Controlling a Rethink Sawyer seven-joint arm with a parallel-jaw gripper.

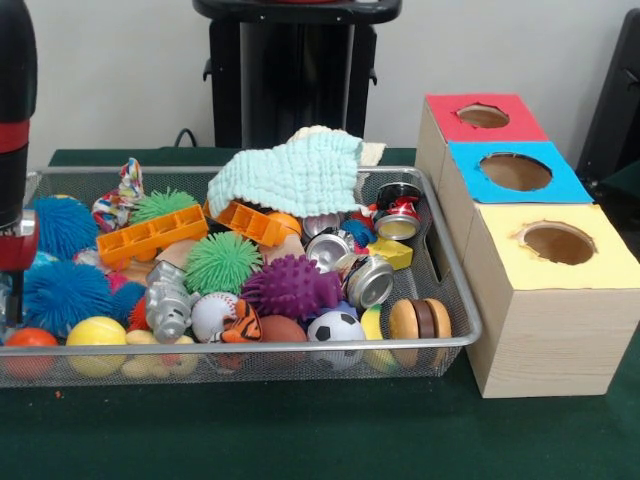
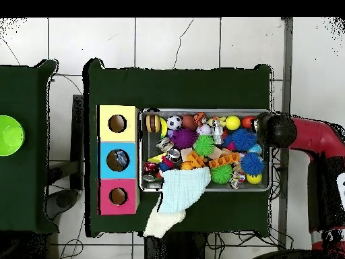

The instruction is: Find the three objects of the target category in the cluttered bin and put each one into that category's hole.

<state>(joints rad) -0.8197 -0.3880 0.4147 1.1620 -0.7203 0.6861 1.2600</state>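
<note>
Arm (image 1: pixel 15 150) hangs at the bin's (image 1: pixel 455 300) end farthest from the boxes, over the blue spiky balls (image 1: pixel 60 290). The overhead view puts its head (image 2: pixel 273 128) above the bin's corner. Can't tell whether the fingers are open or closed; neither view shows them.

Target hole is the blue-surround one (image 1: pixel 515 171), the middle of three box tops, between the red hole (image 1: pixel 483 116) and the yellow hole (image 1: pixel 558 243). From above, something pale sits inside the blue hole (image 2: pixel 118 160), can't identify it.

One silver toy robot figure lies near the bin's front, between the blue spiky ball and the baseball (image 1: pixel 212 315). No bottle is visible; any may be buried under the mint cloth (image 1: pixel 290 175) or other clutter. The silver cans (image 1: pixel 365 278) by the purple spiky ball (image 1: pixel 290 287) are not targets.

Handling, as a judgement: a bottle is light, thin-walled and slick, and it will buckle under a hard squeeze. Best hold is across the body at mid-length with light force. Neighbours are packed close, so expect them to drag along.
</note>
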